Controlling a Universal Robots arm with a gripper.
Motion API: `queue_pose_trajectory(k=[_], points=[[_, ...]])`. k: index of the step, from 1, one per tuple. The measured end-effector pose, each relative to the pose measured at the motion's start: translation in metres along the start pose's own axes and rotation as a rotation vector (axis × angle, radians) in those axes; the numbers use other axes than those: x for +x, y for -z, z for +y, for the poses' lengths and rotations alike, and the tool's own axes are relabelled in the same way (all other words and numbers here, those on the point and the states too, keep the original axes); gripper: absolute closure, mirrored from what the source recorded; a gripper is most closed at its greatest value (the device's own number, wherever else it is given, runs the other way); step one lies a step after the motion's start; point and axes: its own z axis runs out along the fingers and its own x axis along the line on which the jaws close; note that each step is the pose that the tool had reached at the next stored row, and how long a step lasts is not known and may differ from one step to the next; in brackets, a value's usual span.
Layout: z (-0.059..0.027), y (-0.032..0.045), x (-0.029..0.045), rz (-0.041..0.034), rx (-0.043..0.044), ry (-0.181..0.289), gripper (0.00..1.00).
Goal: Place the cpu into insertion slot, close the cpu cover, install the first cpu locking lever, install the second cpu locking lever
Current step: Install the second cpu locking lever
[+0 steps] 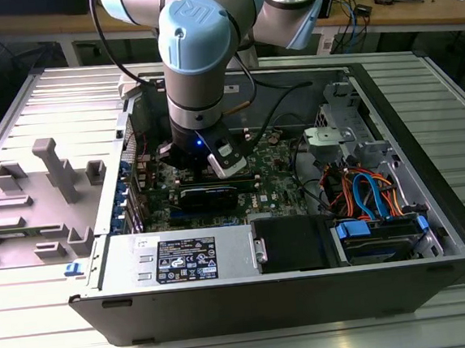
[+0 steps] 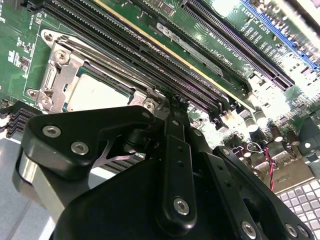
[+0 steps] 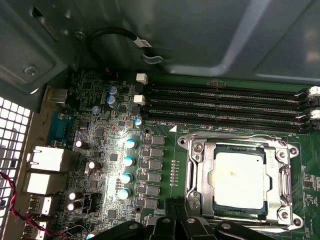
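The cpu, a dull silver square, lies flat in the insertion slot on the green board. The cpu cover, a metal frame, lies down around it, with the chip showing through its window. Thin wire levers run along the frame's edges. My gripper hangs just beside one corner of the socket, shut, with nothing seen between its tips. In the second wrist view the black gripper points at the board next to the cpu and cover. In the exterior view the arm reaches down into the open computer case.
Long black memory slots run beside the socket, and capacitors and rear ports stand on its other side. The case holds a power supply, a drive cage and coloured cables. Grey fixtures sit on the table at the exterior view's left.
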Motion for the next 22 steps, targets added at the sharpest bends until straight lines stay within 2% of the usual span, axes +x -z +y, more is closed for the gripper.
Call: queue_pose_trajectory(k=[22], points=[[0.0014,0.0107,0.0004,0.0,0.0002,0.0,0.89]])
